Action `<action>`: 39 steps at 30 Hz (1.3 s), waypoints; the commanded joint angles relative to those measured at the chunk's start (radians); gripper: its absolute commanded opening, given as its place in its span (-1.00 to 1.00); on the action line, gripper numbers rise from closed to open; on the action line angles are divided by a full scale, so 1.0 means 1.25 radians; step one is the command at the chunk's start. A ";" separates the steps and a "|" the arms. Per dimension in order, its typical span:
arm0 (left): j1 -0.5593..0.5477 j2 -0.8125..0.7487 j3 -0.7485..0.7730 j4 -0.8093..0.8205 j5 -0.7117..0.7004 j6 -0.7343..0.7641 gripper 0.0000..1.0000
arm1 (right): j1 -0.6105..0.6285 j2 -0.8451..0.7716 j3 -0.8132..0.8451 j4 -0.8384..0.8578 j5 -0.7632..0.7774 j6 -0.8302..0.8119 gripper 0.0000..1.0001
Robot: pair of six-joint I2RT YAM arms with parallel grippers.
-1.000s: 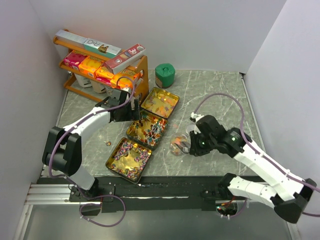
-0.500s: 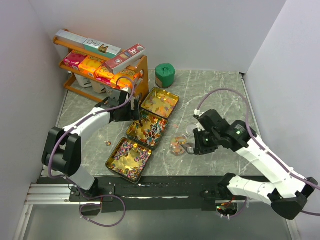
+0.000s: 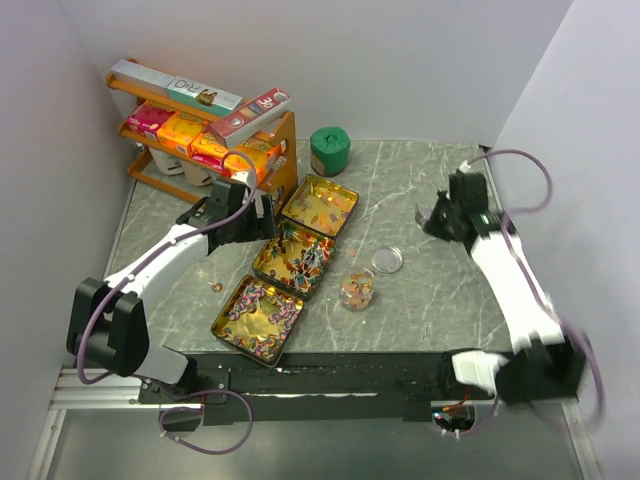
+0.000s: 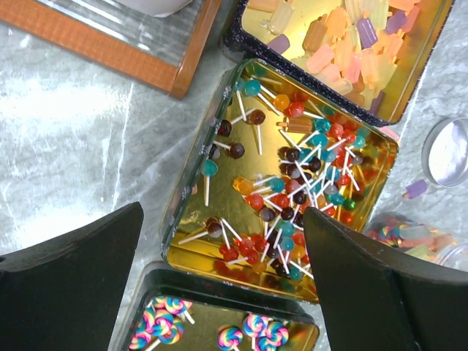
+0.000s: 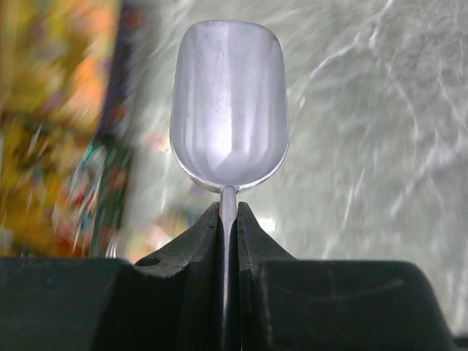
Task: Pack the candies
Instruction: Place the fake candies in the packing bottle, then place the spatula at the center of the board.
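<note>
Candies (image 4: 292, 175) fill three open gold tins (image 3: 228, 300) set in a diagonal row at the centre of the top view, and more sit in a clear jar (image 3: 356, 291) just right of them. The left gripper (image 4: 223, 219) hangs spread wide above the middle tin's lollipops. At right, the right gripper (image 5: 228, 219) is clamped on a metal scoop (image 5: 229, 139) by its handle. Lettering on the long box (image 3: 175, 88) at upper left is too small to read.
</note>
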 commanded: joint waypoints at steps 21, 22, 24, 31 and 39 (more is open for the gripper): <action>-0.003 -0.053 0.030 0.030 -0.005 -0.015 0.93 | -0.074 0.546 0.233 0.119 0.044 -0.083 0.11; -0.003 -0.045 0.034 0.026 -0.004 -0.012 0.93 | -0.074 0.537 0.231 0.121 0.027 -0.092 0.16; -0.003 -0.040 0.044 0.024 -0.004 -0.005 0.93 | -0.065 0.536 0.246 0.095 0.018 -0.109 0.20; -0.003 -0.034 0.040 0.018 -0.004 0.011 0.93 | 0.084 0.532 0.273 0.031 0.036 -0.108 0.17; -0.003 -0.034 0.029 0.008 -0.006 0.019 0.93 | 0.180 0.564 0.193 0.053 -0.039 -0.012 -0.09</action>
